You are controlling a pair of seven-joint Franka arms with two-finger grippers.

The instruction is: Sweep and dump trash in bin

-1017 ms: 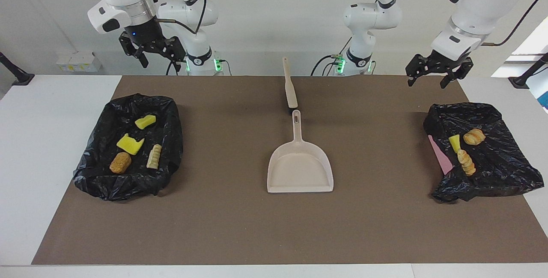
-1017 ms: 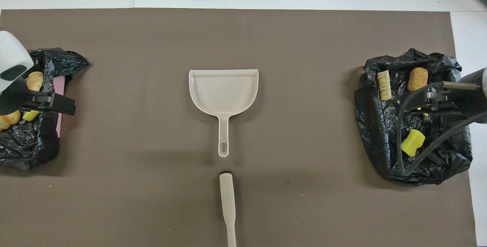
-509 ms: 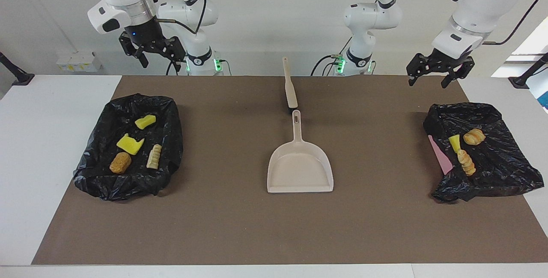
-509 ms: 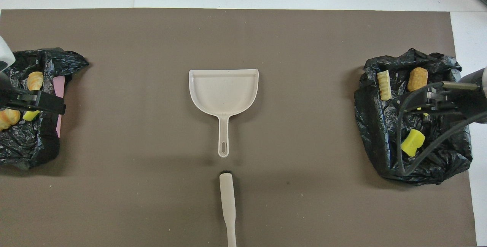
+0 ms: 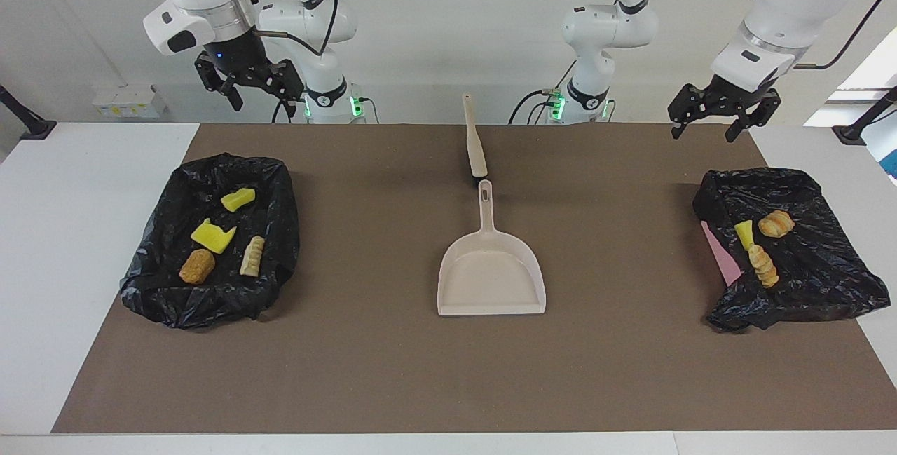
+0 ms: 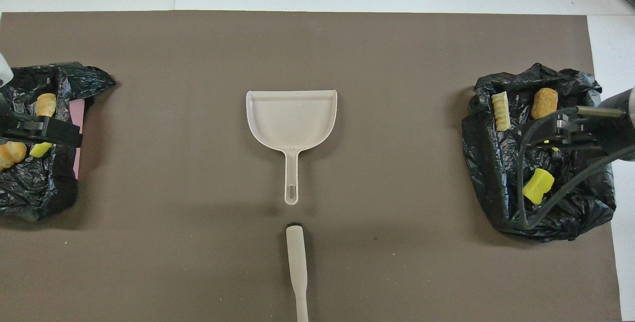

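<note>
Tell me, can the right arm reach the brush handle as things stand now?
Probably yes. The brush lies alone on the mat near the robots, just nearer than the dustpan, with nothing on it. The right gripper hangs open and empty.

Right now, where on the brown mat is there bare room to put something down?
Two bare stretches of the brown mat: one between the dustpan and the bin at the right arm's end, another between the dustpan and the bin at the left arm's end. The strip farthest from the robots is bare too. It is crowded mid-table, where the brush lies just short of the dustpan's handle.
</note>
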